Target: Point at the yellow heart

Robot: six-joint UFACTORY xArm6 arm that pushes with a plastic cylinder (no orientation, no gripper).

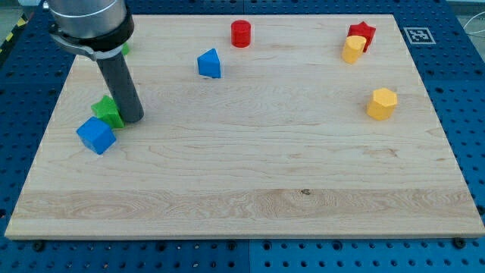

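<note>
The yellow heart (353, 49) lies near the view's top right and touches a red star (363, 33) just above it. My tip (133, 119) rests on the board at the view's left, far from the heart. It sits right beside a green star (107, 111), on that star's right side. A blue cube (96, 136) lies just below and left of the green star.
A yellow hexagon block (382, 103) lies at the right, below the heart. A red cylinder (241, 33) and a blue triangular block (210, 64) lie at the top middle. A green block (125, 48) shows partly behind the arm. The wooden board (250, 189) sits on a blue perforated table.
</note>
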